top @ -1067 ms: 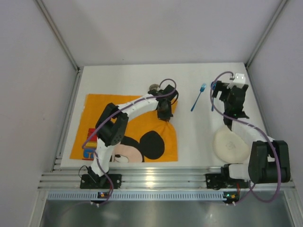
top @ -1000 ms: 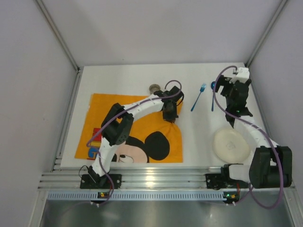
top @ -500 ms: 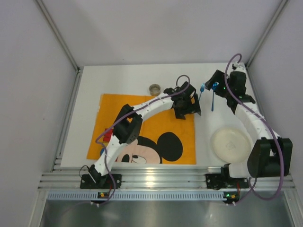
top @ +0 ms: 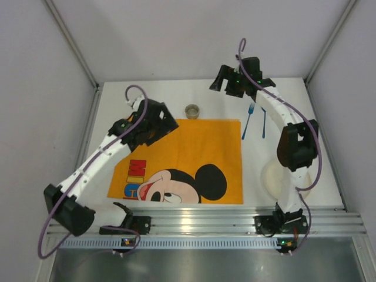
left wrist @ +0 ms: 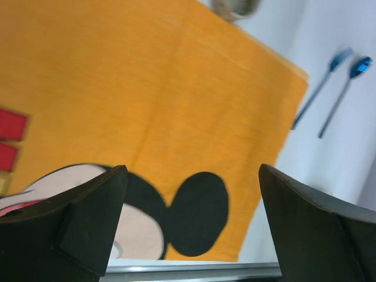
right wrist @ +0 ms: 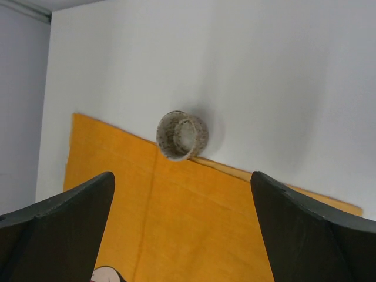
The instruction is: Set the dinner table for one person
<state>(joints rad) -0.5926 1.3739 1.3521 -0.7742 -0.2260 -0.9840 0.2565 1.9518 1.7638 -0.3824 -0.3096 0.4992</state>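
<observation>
The dinner table is the white tabletop. An orange Mickey Mouse placemat lies flat at its middle. A small speckled cup stands at the mat's far edge. Right of the mat lie a blue fork and a blue spoon. A pale plate sits near right, partly behind the right arm. My left gripper hovers open over the mat's far left corner, holding nothing. My right gripper hangs open above the table's back, the cup below and ahead of it.
Grey walls close in the table on the left, back and right. An aluminium rail runs along the near edge. The right arm's elbow rises over the plate. In the left wrist view the fork and spoon lie beyond the mat's corner.
The left gripper dragged the placemat rightwards, let it go and drew back to the left. The right arm swung from the far right to above the table's back middle.
</observation>
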